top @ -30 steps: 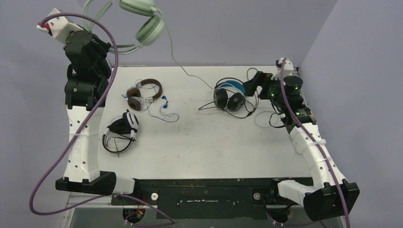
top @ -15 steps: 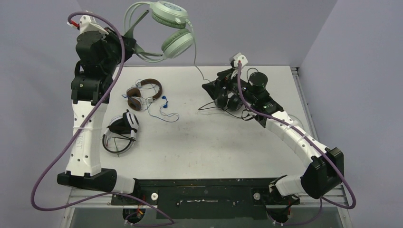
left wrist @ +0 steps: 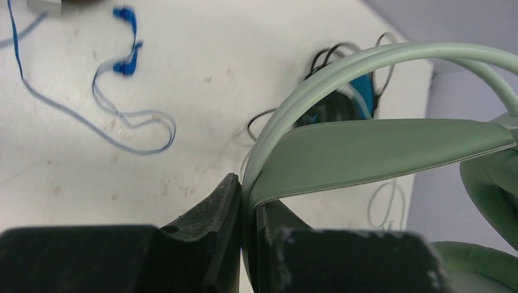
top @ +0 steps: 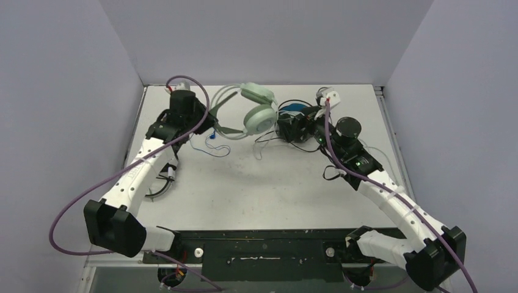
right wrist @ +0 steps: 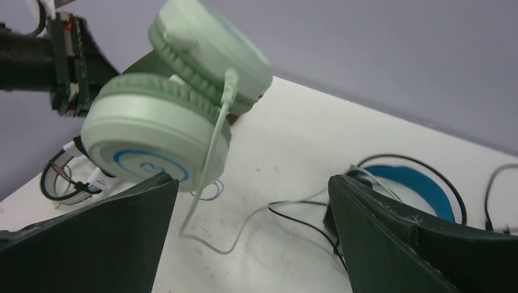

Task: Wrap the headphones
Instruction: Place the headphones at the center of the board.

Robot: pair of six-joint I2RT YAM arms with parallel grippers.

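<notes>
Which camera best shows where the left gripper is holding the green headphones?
Left wrist: the left gripper is shut on the green headphones at the headband, seen close up. The top view shows the whole headset, the grip tiny; the right wrist shows mostly ear cups and cord.

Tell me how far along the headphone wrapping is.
Nothing looks wrapped yet. The left gripper holds the mint green headphones by the headband, cord dangling, right gripper open beside them. Remaining: the blue-banded headphones, black cord sprawled, and a loose blue cord on the table.
</notes>
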